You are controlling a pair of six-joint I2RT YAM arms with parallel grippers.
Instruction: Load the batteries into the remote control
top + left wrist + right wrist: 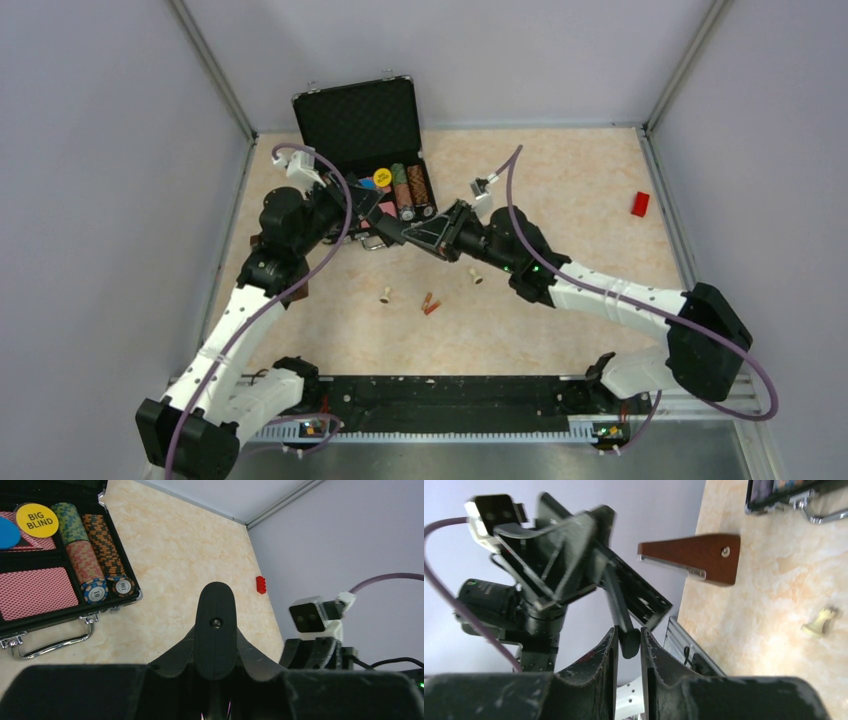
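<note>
In the left wrist view my left gripper is shut on the black remote control, whose rounded end with a small screw sticks out past the fingers. From above, the left gripper and right gripper meet in front of the case. My right gripper pinches the rounded tip of a thin black strip, apparently the back cover, angling away from the remote control's body. Two red-orange batteries lie together on the table, nearer than both grippers.
An open black poker-chip case with chips and a metal handle stands behind the grippers. Cream pegs lie near the batteries. A brown wedge-shaped block sits by the left arm. A red brick lies far right.
</note>
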